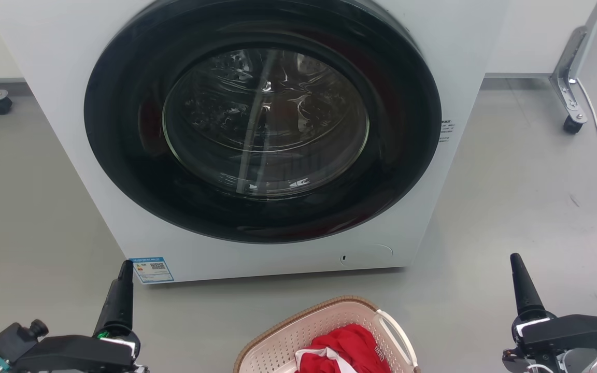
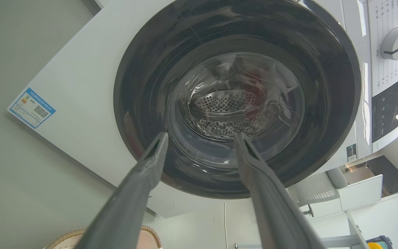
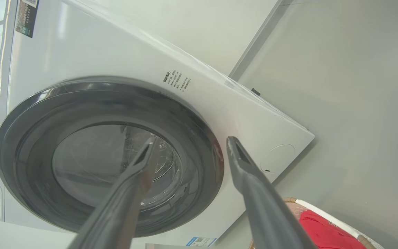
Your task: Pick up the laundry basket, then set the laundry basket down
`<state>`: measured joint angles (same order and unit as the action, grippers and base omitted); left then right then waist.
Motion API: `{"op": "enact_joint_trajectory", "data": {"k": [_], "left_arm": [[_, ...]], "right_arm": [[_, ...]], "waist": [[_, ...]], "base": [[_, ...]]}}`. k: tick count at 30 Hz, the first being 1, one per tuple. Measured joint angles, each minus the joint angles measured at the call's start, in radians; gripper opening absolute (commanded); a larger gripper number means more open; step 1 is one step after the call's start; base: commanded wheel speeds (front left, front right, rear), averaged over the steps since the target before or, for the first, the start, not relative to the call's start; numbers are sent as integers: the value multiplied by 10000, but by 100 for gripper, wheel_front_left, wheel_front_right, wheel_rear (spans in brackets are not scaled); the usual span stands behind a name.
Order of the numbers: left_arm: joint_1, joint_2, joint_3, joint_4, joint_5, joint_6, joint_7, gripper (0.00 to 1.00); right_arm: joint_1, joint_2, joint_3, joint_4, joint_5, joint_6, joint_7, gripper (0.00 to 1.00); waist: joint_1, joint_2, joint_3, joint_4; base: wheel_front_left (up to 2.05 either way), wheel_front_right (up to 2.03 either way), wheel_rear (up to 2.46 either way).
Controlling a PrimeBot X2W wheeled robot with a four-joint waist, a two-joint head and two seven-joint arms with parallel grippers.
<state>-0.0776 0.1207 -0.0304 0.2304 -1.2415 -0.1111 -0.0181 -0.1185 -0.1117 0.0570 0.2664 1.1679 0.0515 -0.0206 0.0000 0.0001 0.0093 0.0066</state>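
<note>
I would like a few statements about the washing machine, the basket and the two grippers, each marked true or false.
1. The door of the washing machine is shut. True.
2. The laundry basket is empty. False: a red garment lies in it.
3. The left gripper grips the basket's handle. False: its fingers are spread and hold nothing, and it is apart from the basket.
4. The right gripper is open. True.
5. The basket stands on top of the washing machine. False: it stands on the floor in front of the machine.
</note>
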Motion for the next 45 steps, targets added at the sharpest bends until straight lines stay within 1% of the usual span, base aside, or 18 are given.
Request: {"op": "enact_joint_trajectory", "data": {"k": [1,8,10,12,13,20,22,26,33,34,36,45], "left_arm": [[0,0,0,0,0,0,0,100],[-14,311,-424,-313,1475,276,-291,100],[-18,357,-481,-376,1647,332,-293,100],[-35,464,-642,-529,2209,422,-456,100],[-35,464,-642,-529,2209,422,-456,100],[-57,694,-1055,-876,3526,725,-690,100],[-57,744,-1160,-965,3933,790,-771,100],[-53,865,-1377,-1162,4621,945,-911,100],[-12,1016,-1664,-1346,5708,1177,-1181,100],[2,1034,-1747,-1358,5916,1250,-1256,100],[6,1070,-1802,-1367,6264,1304,-1336,100],[57,1106,-1994,-1384,7208,1611,-1687,100]], "right_arm": [[0,0,0,0,0,0,0,100],[-118,-293,554,-253,-1444,-255,-261,100],[-150,-345,635,-293,-1670,-267,-284,100],[-168,-466,842,-391,-2272,-355,-418,100],[-168,-466,842,-391,-2272,-355,-418,100],[-194,-681,1283,-652,-3618,-608,-667,100],[-195,-715,1386,-690,-3933,-627,-752,100],[-194,-773,1563,-742,-4652,-790,-878,100],[-191,-832,1808,-759,-5691,-968,-1145,100],[-190,-842,1894,-754,-6059,-1035,-1231,100],[-190,-849,1973,-746,-6314,-1057,-1300,100],[-189,-851,2245,-690,-7651,-1315,-1616,100]], "waist": [[0,0,0,0],[0,-1,-8,-10],[0,0,-9,-10],[0,0,-10,-4],[0,0,-10,-4],[0,-1,-3,31],[0,0,0,41],[0,0,8,59],[0,-1,32,96],[0,0,41,104],[0,0,51,112],[0,-1,86,120]], "base": [[0,0,0],[0,0,0],[0,0,0],[0,0,0],[0,0,0],[0,0,0],[0,0,0],[0,0,0],[0,0,0],[0,0,0],[0,0,0],[0,0,0]]}}
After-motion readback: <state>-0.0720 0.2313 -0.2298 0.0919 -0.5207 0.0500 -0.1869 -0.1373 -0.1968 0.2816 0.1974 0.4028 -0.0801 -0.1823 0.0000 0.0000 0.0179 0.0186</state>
